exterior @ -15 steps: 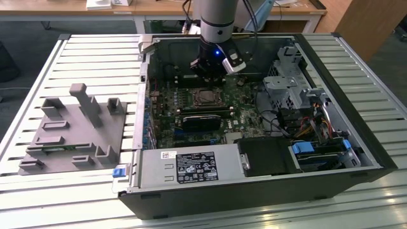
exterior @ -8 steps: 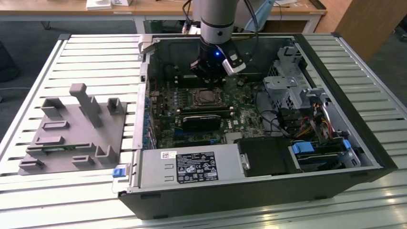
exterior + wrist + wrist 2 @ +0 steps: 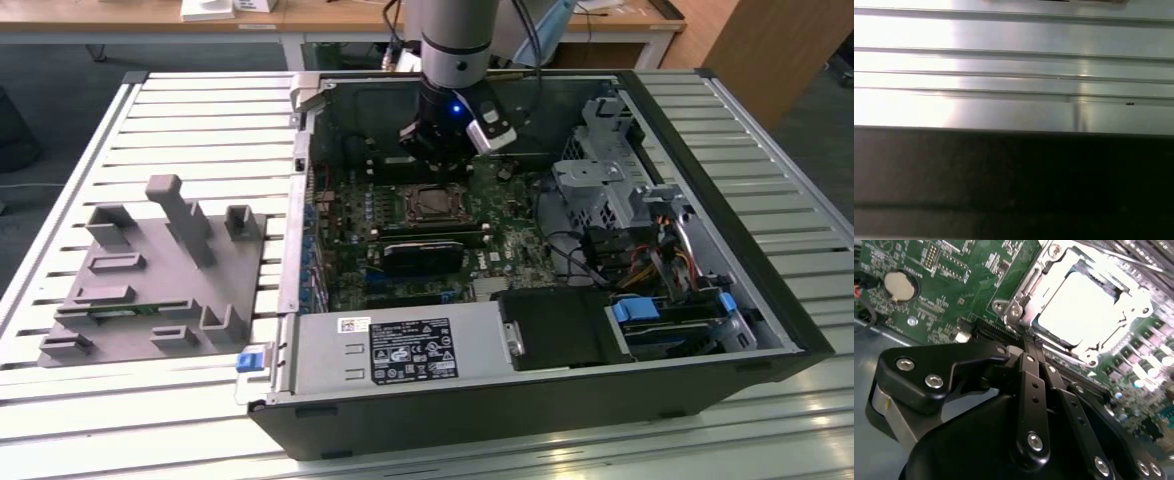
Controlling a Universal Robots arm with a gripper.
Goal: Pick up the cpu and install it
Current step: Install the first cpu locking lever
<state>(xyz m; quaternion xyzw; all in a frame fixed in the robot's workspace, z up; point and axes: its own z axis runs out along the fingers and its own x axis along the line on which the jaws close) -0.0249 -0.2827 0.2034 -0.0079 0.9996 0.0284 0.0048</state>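
Note:
The cpu (image 3: 1081, 310) lies flat in the motherboard socket (image 3: 1019, 305), its silver top glaring bright inside the metal frame. In the exterior view the cpu (image 3: 434, 205) sits mid-board inside the open computer case (image 3: 747, 300). My gripper (image 3: 438, 160) hangs just above the board, at the socket's far edge. In the second wrist view the gripper (image 3: 1030, 342) has its black fingers (image 3: 1026, 370) pressed together with nothing between them, their tips close beside the socket frame and apart from the chip.
A black heatsink block (image 3: 420, 255) lies on the board just in front of the socket. A grey fixture plate (image 3: 147, 280) with upright blocks stands on the slatted table at the exterior view's left. The power supply (image 3: 400, 350) and drive cage (image 3: 614, 180) crowd the case.

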